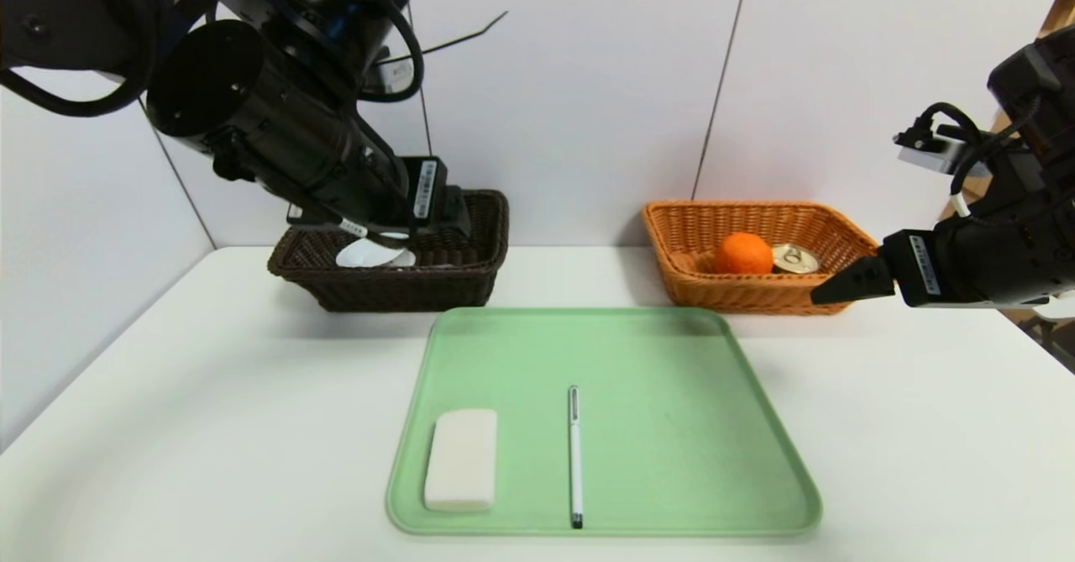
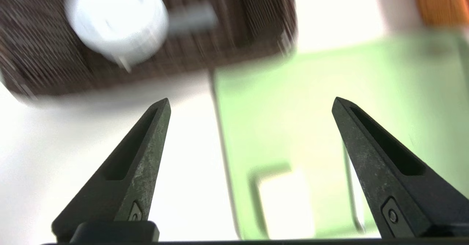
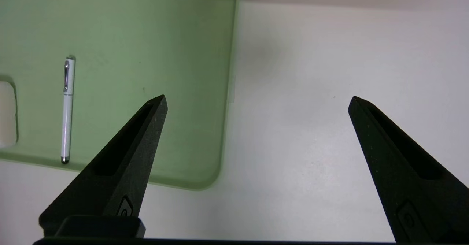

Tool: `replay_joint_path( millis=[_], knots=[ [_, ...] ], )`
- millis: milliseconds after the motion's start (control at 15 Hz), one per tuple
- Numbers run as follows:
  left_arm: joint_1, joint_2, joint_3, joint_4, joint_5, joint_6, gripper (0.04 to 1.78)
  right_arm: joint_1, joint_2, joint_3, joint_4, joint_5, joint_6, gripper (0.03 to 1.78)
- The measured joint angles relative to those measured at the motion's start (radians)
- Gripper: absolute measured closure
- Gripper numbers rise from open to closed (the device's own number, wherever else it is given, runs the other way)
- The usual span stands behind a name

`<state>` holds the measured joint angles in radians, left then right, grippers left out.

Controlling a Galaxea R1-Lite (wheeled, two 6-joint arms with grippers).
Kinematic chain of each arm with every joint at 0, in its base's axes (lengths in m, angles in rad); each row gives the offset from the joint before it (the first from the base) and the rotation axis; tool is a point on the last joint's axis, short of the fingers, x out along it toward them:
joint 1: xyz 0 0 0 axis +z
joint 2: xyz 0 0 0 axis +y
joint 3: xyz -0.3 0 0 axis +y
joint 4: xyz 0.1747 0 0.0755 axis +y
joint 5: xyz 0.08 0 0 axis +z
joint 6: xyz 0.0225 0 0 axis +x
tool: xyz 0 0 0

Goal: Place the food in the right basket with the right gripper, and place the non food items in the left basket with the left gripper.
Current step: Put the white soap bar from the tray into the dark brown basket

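The white table [image 1: 210, 394] carries a green tray [image 1: 672, 360] in front and two baskets behind it. The dark left basket [image 1: 470, 285] already holds a white round item [image 1: 369, 255]; the orange right basket [image 1: 756, 293] holds an orange [image 1: 743, 253] and a can [image 1: 795, 258]. Left on the tray are a white block [image 1: 460, 459] and a white pen [image 1: 574, 454], both looking like non-food, so both fall to the left arm.

The left hand [image 2: 251, 104] hangs over the dark basket's near edge, jaws spread wide and empty. The right hand [image 3: 256, 100] hovers beside the orange basket, equally wide and empty.

Likely trouble: the thin pen lies flat on the tray, so closing fingers may skid off or roll it. The block sits near the tray rim, which a descending finger could strike, shoving the tray.
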<state>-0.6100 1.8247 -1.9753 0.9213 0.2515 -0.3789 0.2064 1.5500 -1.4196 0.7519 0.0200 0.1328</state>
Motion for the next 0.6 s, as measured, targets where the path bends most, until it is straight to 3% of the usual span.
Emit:
replay_joint_path(
  millis=[200,600],
  knots=[
    [-0.093,0.006,0.0,0.197,-0.021,-0.194,0.2,0.001,-0.001,0.017,0.0,0.0,0.0,0.1],
    [-0.129,0.041,0.009,0.309,-0.193,-0.331,0.15,-0.001,-0.006,0.029,0.001,-0.001,0.0,0.1]
  ],
)
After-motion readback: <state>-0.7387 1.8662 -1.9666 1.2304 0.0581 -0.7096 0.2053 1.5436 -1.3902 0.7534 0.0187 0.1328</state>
